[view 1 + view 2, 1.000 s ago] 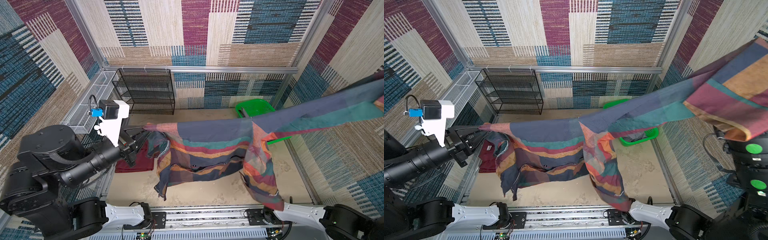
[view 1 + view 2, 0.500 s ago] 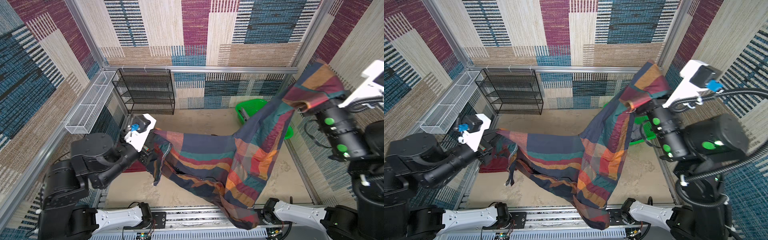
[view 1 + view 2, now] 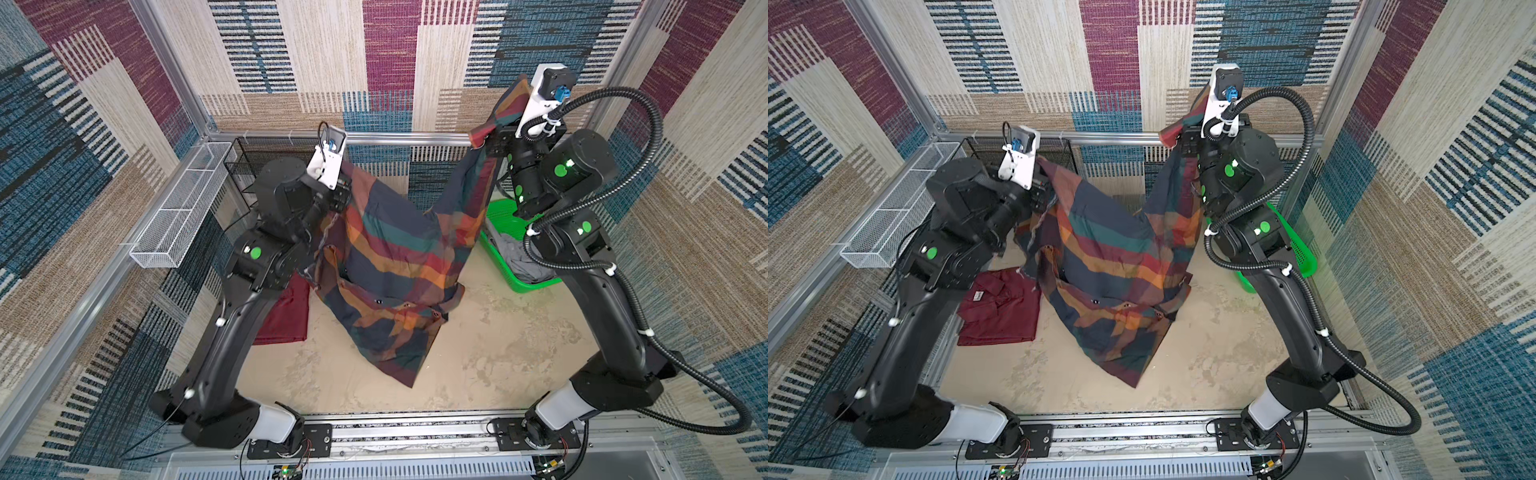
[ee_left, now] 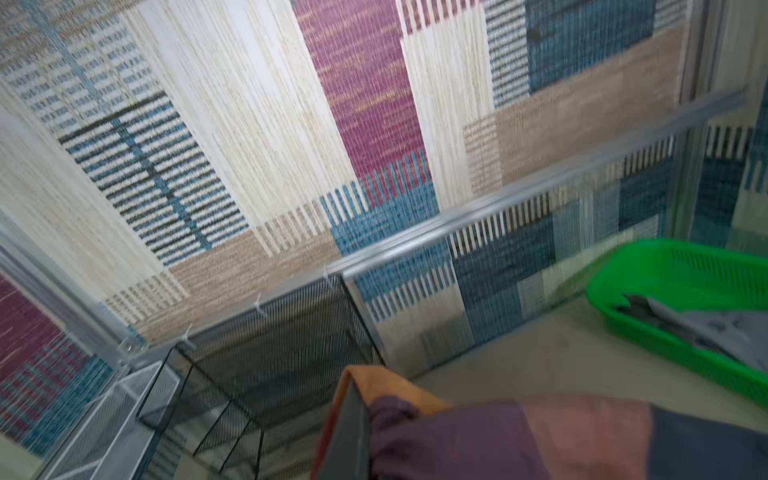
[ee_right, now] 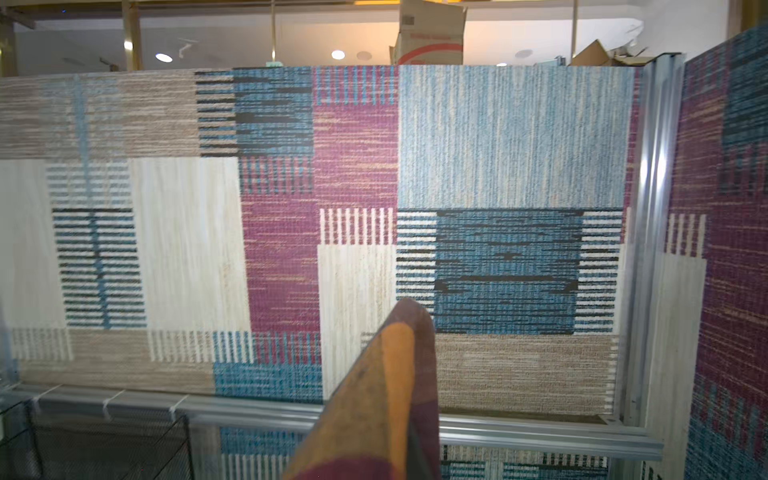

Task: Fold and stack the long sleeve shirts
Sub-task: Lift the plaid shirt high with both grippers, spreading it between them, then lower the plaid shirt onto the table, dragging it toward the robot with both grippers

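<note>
The plaid shirt hangs stretched between both raised grippers, and its lower end trails on the sandy table. My left gripper is shut on its left corner. The left wrist view shows that cloth bunched against a dark finger. High at the back right, my right gripper is shut on the other corner, and plaid cloth covers its jaws. The maroon shirt lies folded at the table's left. The grey shirt lies in the basket.
A green basket stands at the back right under the right arm. A black wire rack stands against the back wall. A white wire basket hangs on the left rail.
The left gripper moved toward the back. The right gripper swung in from the far right to the back. The shirt went from spread wide to hanging in a sag between them.
</note>
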{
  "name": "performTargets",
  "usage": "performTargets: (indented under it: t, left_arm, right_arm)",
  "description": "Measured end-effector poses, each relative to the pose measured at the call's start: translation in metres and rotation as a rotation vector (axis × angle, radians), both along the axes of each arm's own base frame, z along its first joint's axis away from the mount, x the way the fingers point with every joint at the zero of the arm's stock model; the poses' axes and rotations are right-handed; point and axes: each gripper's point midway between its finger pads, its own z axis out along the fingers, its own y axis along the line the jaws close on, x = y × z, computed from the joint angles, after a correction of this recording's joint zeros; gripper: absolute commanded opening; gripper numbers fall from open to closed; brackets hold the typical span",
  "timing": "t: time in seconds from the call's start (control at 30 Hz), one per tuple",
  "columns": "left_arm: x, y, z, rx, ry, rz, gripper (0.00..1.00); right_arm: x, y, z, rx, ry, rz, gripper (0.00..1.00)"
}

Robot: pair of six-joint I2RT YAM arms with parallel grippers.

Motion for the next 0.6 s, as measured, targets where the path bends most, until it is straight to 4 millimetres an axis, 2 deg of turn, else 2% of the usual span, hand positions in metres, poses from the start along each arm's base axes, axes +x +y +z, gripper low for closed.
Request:
performTargets:
  t: [0.1, 0.17, 0.27, 0.37, 0.47, 0.53, 0.6]
  left_arm:
    - [0.039, -0.02, 0.014, -0.065, -0.053, -0.053, 0.0]
    - [0.055, -0.031, 0.026, -0.114, -0.101, -0.098, 0.0]
    - [0.063, -0.041, 0.05, -0.178, -0.199, -0.156, 0.0]
    - [0.047, -0.048, 0.084, -0.24, -0.309, -0.247, 0.0]
    - [0.017, -0.045, 0.106, -0.287, -0.388, -0.314, 0.0]
    - [-0.003, -0.039, 0.101, -0.298, -0.421, -0.329, 0.0]
    - [-0.022, -0.033, 0.079, -0.296, -0.423, -0.344, 0.0]
  right_arm:
    - [0.025, -0.01, 0.007, 0.039, -0.049, -0.025, 0.0]
    - [0.038, -0.018, 0.009, 0.068, -0.078, -0.04, 0.0]
    - [0.037, -0.03, 0.019, 0.106, -0.135, -0.061, 0.0]
    - [0.014, -0.045, 0.043, 0.161, -0.224, -0.077, 0.0]
    - [-0.026, -0.064, 0.067, 0.204, -0.306, -0.077, 0.0]
    - [-0.052, -0.077, 0.074, 0.23, -0.336, -0.072, 0.0]
    - [-0.071, -0.086, 0.068, 0.232, -0.333, -0.071, 0.0]
